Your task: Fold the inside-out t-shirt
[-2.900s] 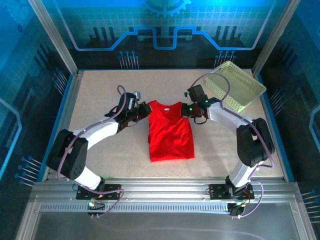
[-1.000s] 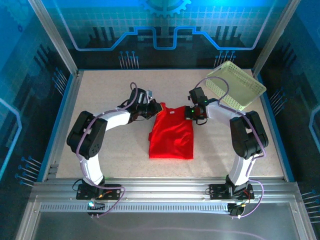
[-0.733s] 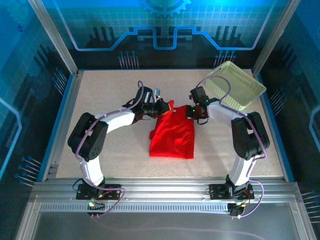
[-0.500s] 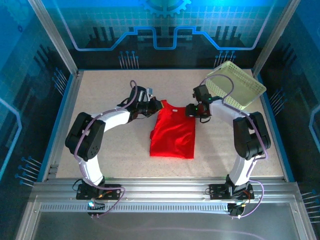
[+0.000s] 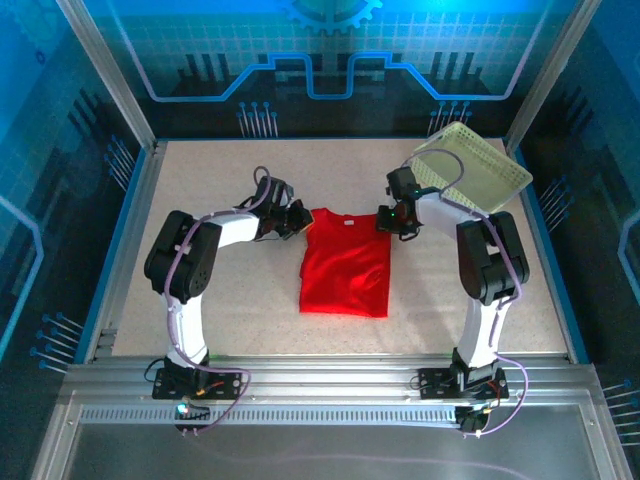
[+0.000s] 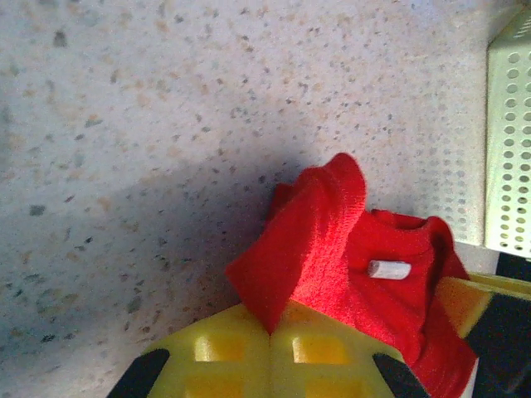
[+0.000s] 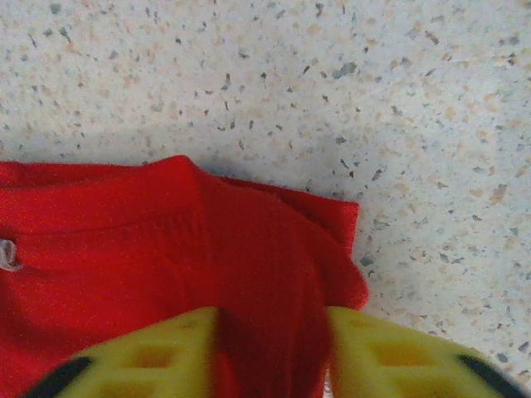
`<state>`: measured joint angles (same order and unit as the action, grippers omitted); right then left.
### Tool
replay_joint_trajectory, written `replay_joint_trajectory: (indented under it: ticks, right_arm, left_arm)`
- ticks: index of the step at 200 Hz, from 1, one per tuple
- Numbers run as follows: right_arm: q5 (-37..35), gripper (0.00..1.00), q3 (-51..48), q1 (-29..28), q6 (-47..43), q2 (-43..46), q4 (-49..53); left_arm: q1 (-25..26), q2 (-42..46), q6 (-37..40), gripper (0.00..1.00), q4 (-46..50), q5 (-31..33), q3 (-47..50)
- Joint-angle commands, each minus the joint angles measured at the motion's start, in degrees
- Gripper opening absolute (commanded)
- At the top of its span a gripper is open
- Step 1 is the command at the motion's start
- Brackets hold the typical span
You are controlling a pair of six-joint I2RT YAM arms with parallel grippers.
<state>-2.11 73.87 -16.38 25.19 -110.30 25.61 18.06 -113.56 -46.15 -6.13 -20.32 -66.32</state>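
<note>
— While the left gripper [image 6: 271,330] pinches shut, where is the t-shirt [image 5: 345,265]?
— Flat on the table [image 5: 200,180], one shoulder bunched in that pinch; the right gripper [image 7: 272,323] straddles the other shoulder, jaws parted.

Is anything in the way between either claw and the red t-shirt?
Nothing visible. The left claw is shut on the t-shirt at one shoulder; the right claw straddles the other shoulder. The basket sits apart, at the far right.
</note>
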Motion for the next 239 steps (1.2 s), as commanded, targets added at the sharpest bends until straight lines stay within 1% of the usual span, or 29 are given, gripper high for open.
replay_joint_trajectory:
  ticks: [1, 6, 11, 42, 57, 74, 88, 102, 128, 138, 143, 152, 163, 177, 193, 199, 211, 232, 239]
  right_arm:
    - [0.9, 0.16, 1.1, 0.3, 0.1, 1.4, 1.0]
    - [0.5, 0.11, 1.0, 0.1, -0.2, 2.4, 1.2]
    - [0.0, 0.09, 0.8, 0.0, -0.4, 3.5, 1.2]
    - [-1.5, 0.00, 0.4, -0.5, -1.1, 11.2, 2.3]
    - [-1.8, 0.00, -0.1, -0.3, -1.1, 14.1, 2.3]
    - [-1.3, 0.00, -0.6, 0.3, -1.0, 15.7, 2.4]
    - [-1.2, 0.00, -0.7, 0.9, -0.5, 15.2, 2.7]
    - [-0.7, 0.00, -1.2, 1.4, -0.3, 13.9, 2.4]
    - [-4.8, 0.00, -2.4, 2.0, 1.4, 11.1, 2.3]
    - [-4.8, 0.01, -2.6, 2.9, 1.6, 9.6, 1.6]
    - [-4.2, 0.02, -2.6, 3.2, 1.5, 8.6, 1.1]
    - [-4.2, 0.06, -2.4, 3.8, 1.4, 7.1, 0.5]
    - [-4.4, 0.20, -1.4, 4.0, 0.8, 4.7, 0.7]
    - [-5.1, 0.40, 0.1, 4.1, 0.6, 2.4, 1.9]
    - [-4.5, 0.52, 0.2, 4.1, 1.1, 1.7, 1.7]
    - [-3.8, 0.55, 0.1, 4.2, 1.0, 1.4, 1.5]
    - [-2.8, 0.57, 0.9, 4.2, 1.5, 0.4, 2.3]
    - [-2.1, 0.58, 1.8, 4.2, 2.7, -1.6, 3.2]
    - [-1.7, 0.58, 1.8, 4.2, 2.8, -2.1, 3.0]
  left_arm:
    - [0.0, -0.2, 1.0, 0.00, 0.7, -2.9, -2.3]
    - [0.0, 0.0, 0.4, 0.00, 0.3, -3.8, -2.5]
    - [0.0, 0.2, -0.3, 0.00, -0.4, -4.9, -2.5]
    - [0.5, 3.8, -6.2, 0.00, -7.9, -9.7, -1.0]
    - [1.2, 5.9, -7.1, 0.00, -9.6, -9.9, -0.8]
    - [1.7, 6.6, -6.2, 0.00, -8.9, -8.6, -1.4]
    - [1.6, 5.0, -5.1, 0.00, -6.5, -7.3, -2.5]
    - [1.6, 2.5, -4.3, 0.00, -6.5, -7.0, -3.1]
    - [1.7, -4.5, -1.6, 0.00, -0.5, -6.4, -8.0]
    - [1.7, -6.6, -0.8, 0.00, 1.2, -5.8, -9.6]
    - [1.7, -7.5, -0.3, 0.00, 1.7, -5.6, -10.2]
    - [1.9, -8.7, 1.0, 0.05, 3.6, -4.7, -11.7]
    - [2.1, -9.9, 3.4, 0.11, 8.0, -2.7, -14.3]
    - [2.4, -10.4, 6.1, 0.25, 13.6, 0.7, -16.8]
    - [2.6, -10.4, 8.2, 0.38, 18.0, 2.7, -18.9]
    - [2.8, -10.4, 8.9, 0.42, 19.0, 2.8, -19.5]
    - [3.4, -10.6, 9.6, 0.49, 20.8, 2.5, -20.9]
    - [5.5, -12.0, 11.0, 0.57, 24.9, 3.7, -23.9]
    - [6.2, -12.7, 11.2, 0.58, 26.1, 4.5, -24.9]
